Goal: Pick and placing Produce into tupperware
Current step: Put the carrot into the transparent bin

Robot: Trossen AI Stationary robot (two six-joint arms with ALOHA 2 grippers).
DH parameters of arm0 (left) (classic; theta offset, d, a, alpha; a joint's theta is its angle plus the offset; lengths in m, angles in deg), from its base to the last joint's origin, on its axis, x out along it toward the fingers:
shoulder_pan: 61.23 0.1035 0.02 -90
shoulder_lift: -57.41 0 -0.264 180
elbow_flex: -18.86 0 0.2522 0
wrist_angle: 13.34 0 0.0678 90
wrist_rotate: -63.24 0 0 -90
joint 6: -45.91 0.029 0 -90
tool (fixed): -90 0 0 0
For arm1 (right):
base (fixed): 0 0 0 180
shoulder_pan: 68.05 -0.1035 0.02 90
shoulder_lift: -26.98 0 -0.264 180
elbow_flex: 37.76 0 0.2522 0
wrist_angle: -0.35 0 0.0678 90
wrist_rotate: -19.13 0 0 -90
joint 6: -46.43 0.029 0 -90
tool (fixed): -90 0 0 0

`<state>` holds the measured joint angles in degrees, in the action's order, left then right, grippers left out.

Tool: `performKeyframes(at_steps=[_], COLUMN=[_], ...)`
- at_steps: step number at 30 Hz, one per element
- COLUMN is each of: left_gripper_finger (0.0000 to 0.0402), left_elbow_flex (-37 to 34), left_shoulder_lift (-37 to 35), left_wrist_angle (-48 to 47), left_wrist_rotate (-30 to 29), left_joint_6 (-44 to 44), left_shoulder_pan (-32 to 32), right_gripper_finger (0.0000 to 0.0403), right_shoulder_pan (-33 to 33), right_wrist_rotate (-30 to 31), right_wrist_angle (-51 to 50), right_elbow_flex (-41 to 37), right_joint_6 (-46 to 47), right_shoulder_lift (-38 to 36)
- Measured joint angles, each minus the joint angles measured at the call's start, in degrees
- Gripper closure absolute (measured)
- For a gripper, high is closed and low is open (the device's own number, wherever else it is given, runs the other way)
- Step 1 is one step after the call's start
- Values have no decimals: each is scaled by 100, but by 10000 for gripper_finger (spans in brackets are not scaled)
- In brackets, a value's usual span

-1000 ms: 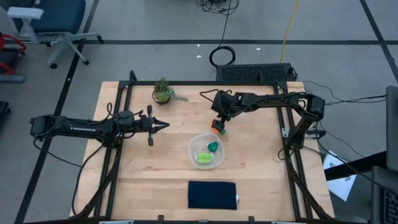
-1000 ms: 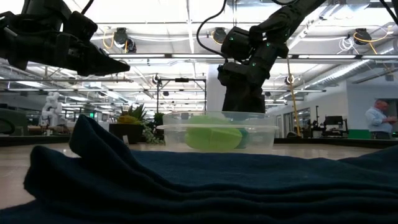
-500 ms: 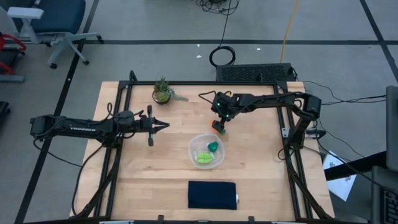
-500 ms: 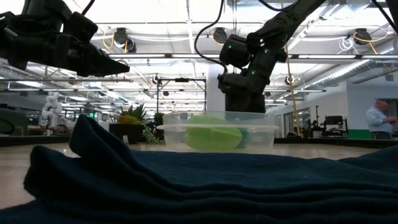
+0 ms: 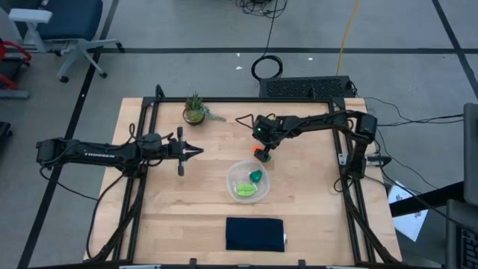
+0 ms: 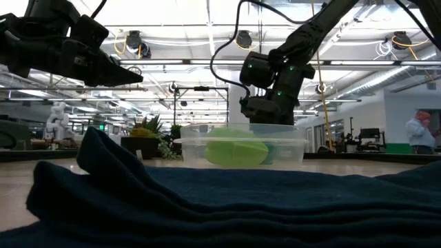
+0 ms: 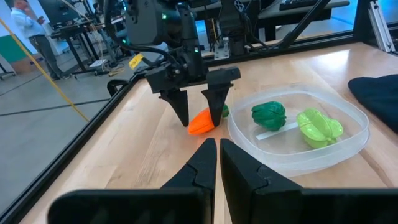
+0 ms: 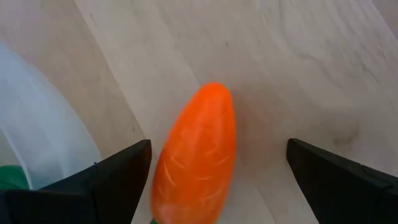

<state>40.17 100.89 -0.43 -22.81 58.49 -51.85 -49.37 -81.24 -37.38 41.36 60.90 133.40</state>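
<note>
Orange plastic toy carrot [image 7: 202, 121] lies on the wooden table between the right gripper's [image 7: 199, 116] spread fingers, beside the clear tupperware [image 7: 348, 146].

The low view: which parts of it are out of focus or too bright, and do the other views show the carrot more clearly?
Low view: the dark cloth up front is a soft blur, the ceiling lights glare white, and the tupperware hides the carrot. Right wrist view: the carrot is crisp, between the right gripper fingers, which are blurred. Left wrist view: the carrot is clear; the near left gripper is slightly soft.
</note>
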Motion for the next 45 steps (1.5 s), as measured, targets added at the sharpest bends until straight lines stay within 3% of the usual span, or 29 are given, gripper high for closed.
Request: performKeyframes(at_steps=[8,32,45], left_gripper_finger=[376,376,376], left_elbow_flex=[0,0,0], left_shoulder_lift=[0,0,0], left_wrist_angle=[2,7,7], left_wrist_rotate=[0,0,0], left_joint_6=[2,-28,-48], left_shoulder_pan=[2,2,2], right_gripper_finger=[47,241,247], right_shoulder_pan=[-37,-48,-42], right_wrist_rotate=[24,-153,-236], right_wrist_angle=[-31,242,236], right_elbow_flex=[6,-26,-22], right_joint_6=[-264,-492,-576], right_shoulder_lift=[61,-135,-169])
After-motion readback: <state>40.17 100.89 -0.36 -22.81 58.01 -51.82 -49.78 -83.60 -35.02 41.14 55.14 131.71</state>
